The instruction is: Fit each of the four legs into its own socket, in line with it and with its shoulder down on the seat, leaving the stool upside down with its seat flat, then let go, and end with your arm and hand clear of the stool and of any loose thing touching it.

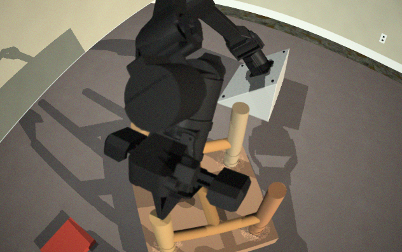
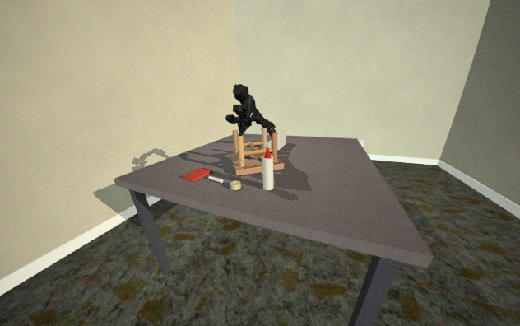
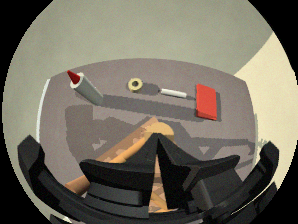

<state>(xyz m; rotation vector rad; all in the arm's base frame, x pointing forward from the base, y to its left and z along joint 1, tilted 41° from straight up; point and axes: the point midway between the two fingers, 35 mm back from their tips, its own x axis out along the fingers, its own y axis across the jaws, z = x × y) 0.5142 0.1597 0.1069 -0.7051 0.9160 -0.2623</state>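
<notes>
The stool seat (image 1: 187,214) (image 2: 258,169) lies upside down and flat. Four legs stand up from it. The near-left leg (image 1: 164,235) (image 2: 241,152) (image 3: 162,130) looks upright, with its top just under my fingertips. The darker leg (image 1: 270,205) (image 2: 275,147) and the pale rear leg (image 1: 238,130) (image 2: 264,138) look upright at their seats. The fourth leg (image 2: 235,142) is mostly hidden by my arm in the top view. My gripper (image 1: 163,217) (image 2: 241,133) (image 3: 156,136) is shut and empty, its tips at or just above the near-left leg's top; contact is unclear.
Stretchers (image 1: 219,230) (image 2: 258,152) run between the legs. A red block (image 1: 68,237) (image 2: 197,174) (image 3: 206,102), white stick (image 2: 215,179) (image 3: 173,93), pale ring (image 2: 235,185) (image 3: 135,84) and red-tipped bottle (image 2: 267,173) (image 3: 87,90) are on the table. A white box (image 1: 251,105) stands behind the stool.
</notes>
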